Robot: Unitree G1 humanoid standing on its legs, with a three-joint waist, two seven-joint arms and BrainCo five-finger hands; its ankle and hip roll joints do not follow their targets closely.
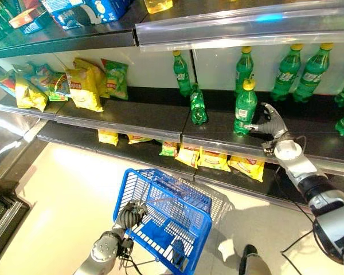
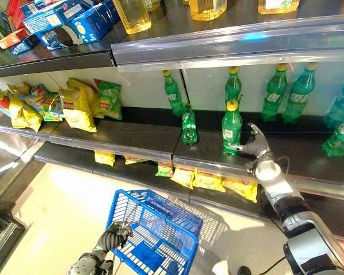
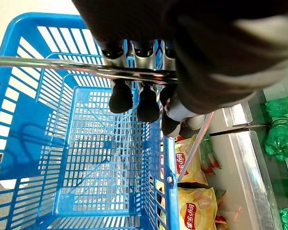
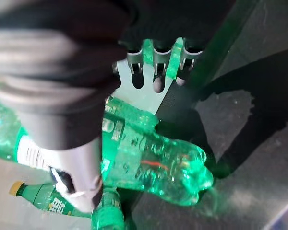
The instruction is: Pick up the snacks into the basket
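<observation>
Blue mesh basket, green yellow-capped bottles, yellow snack bags, and seemingly dark shelves.

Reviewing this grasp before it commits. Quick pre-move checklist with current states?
1. Basket held: ok. Left hand has its fingers curled round the metal handle of the blue basket.
2. Basket ready to receive: ok. Its mesh floor shows bare in the left wrist view.
3. Target matches the task: ok. Right hand is at a green bottle on the middle shelf.
4. Right hand state: ok. Fingers spread open beside the bottle, nothing clamped.
5. Snacks within view: ok. Yellow chip bags lie on the lower shelf below the bottle.
6. Contact with the bottle: cannot tell.
</observation>
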